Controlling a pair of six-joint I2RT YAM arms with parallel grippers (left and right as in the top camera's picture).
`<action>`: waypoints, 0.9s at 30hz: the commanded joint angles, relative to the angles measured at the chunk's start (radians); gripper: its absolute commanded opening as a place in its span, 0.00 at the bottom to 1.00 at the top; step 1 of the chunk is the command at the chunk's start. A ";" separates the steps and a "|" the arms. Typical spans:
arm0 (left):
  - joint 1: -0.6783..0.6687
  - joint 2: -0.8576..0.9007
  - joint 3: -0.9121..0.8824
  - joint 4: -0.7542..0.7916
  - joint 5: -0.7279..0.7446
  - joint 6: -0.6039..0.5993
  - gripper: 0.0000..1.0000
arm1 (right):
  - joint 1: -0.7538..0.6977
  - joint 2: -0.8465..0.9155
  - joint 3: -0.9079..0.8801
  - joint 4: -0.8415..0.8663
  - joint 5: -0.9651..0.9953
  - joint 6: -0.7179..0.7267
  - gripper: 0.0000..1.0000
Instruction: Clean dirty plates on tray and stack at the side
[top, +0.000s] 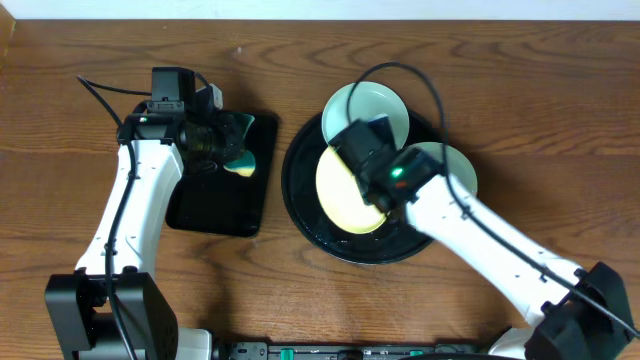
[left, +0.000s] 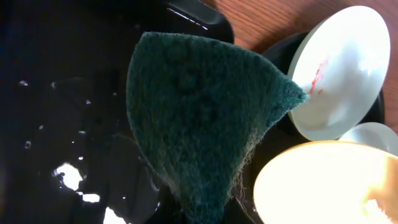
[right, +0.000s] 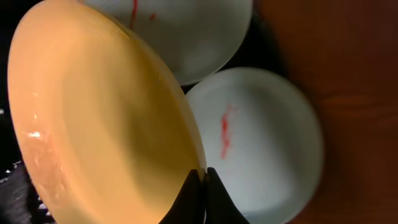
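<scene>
The round black tray (top: 300, 195) holds two plates. My right gripper (right: 200, 177) is shut on the rim of the pale yellow plate (top: 340, 195), which is tilted in the air above the tray; it also shows in the right wrist view (right: 93, 124). Two mint-blue plates with red smears lie on the tray: one at the back (top: 380, 105) and one at the right (top: 455, 160), also seen in the right wrist view (right: 261, 143). My left gripper (top: 225, 140) is shut on a dark green sponge (left: 199, 118) over the rectangular tray.
A smaller rectangular black tray (top: 215, 205), wet and glossy, lies left of the round tray. Wooden table (top: 60, 150) surrounds both. A black cable loops above the back plate.
</scene>
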 joint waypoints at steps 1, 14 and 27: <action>0.003 -0.009 0.023 -0.006 -0.036 -0.001 0.07 | 0.082 -0.006 0.000 -0.003 0.291 0.013 0.01; 0.003 -0.009 0.023 -0.015 -0.040 -0.001 0.07 | 0.249 -0.006 0.000 -0.061 0.756 0.113 0.01; 0.003 -0.009 0.023 -0.015 -0.041 -0.001 0.07 | 0.213 -0.006 0.000 -0.069 0.472 0.158 0.01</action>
